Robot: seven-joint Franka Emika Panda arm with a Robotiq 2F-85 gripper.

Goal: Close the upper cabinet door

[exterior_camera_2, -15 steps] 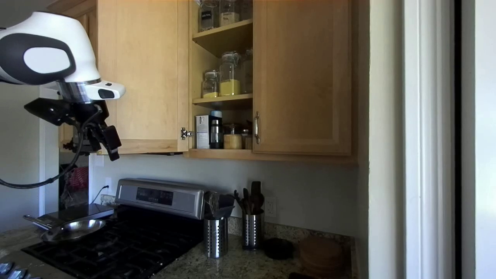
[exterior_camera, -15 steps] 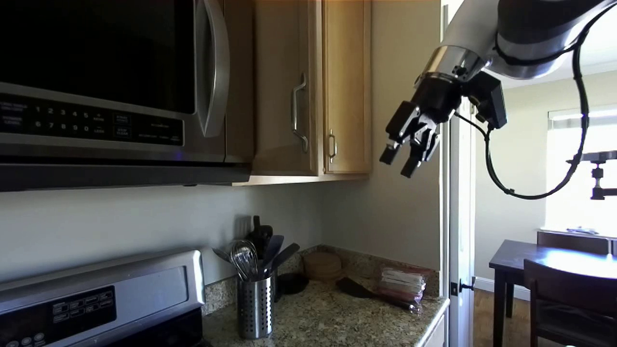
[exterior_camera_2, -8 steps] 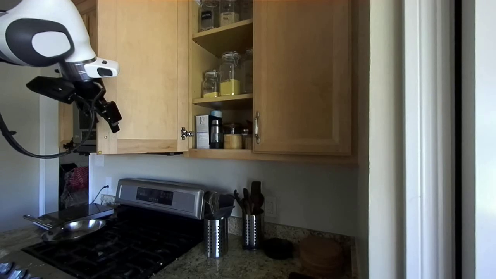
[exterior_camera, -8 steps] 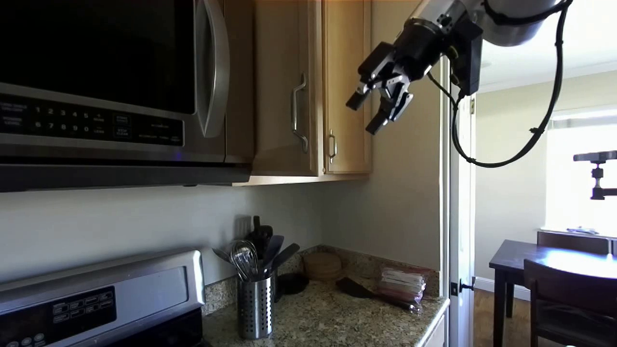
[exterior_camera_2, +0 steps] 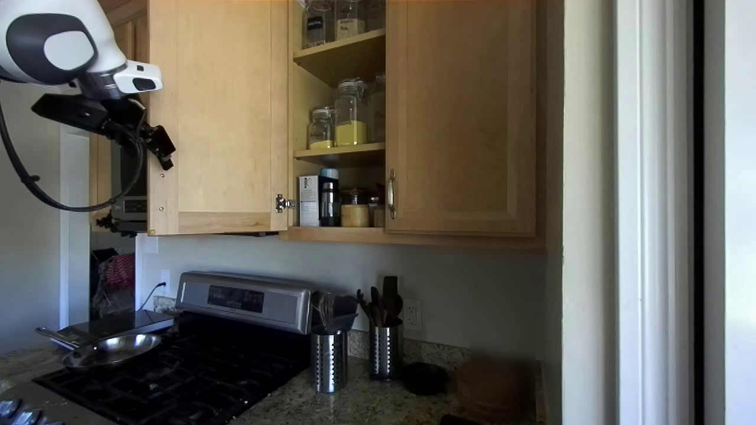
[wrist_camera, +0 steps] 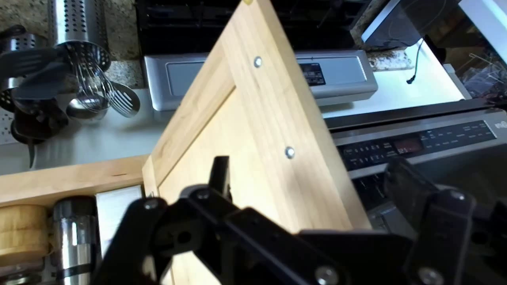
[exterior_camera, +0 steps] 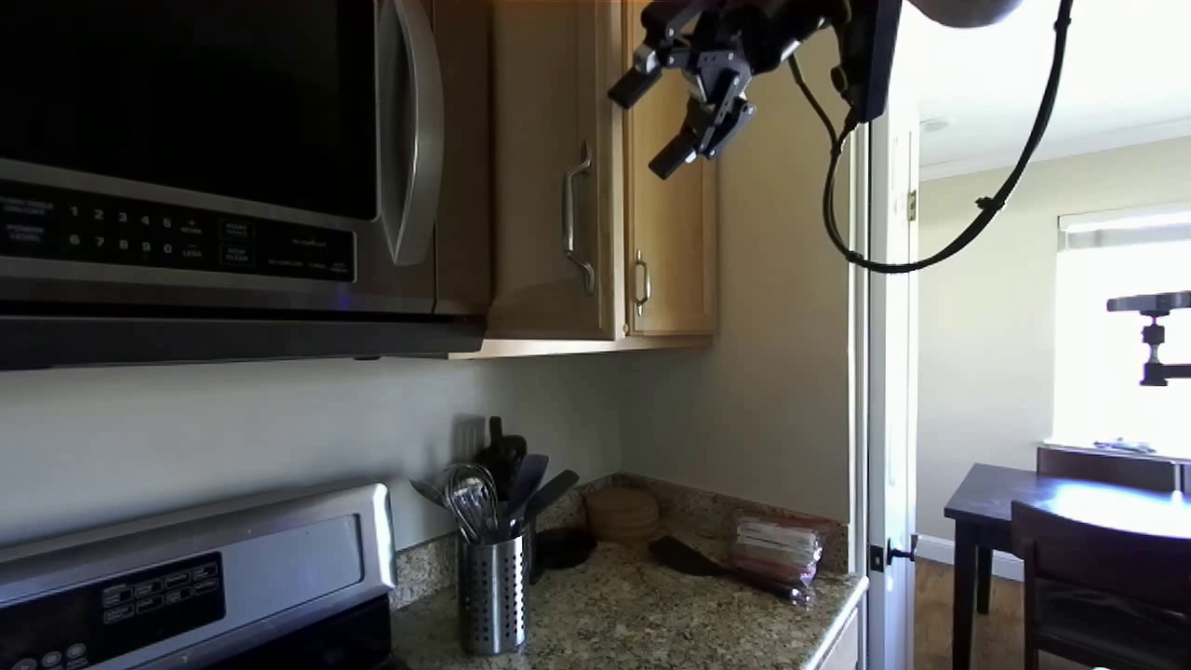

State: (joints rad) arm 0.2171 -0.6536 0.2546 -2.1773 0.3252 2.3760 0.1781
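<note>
In an exterior view, the microwave [exterior_camera: 186, 112] is at 9 o'clock from your fingers [exterior_camera: 636, 86], which are spread wide and grip nothing. The upper cabinet door [exterior_camera_2: 221, 118], flat honey-coloured wood, is swung out at their 2 o'clock in an exterior view; the wrist view shows its edge between them, contact unclear. A perforated steel utensil holder [exterior_camera_2: 329, 366] stands at 5 o'clock on the speckled stone surface [exterior_camera_2: 366, 407]. A dark dining table [exterior_camera: 1005, 489] lies at 4 o'clock.
</note>
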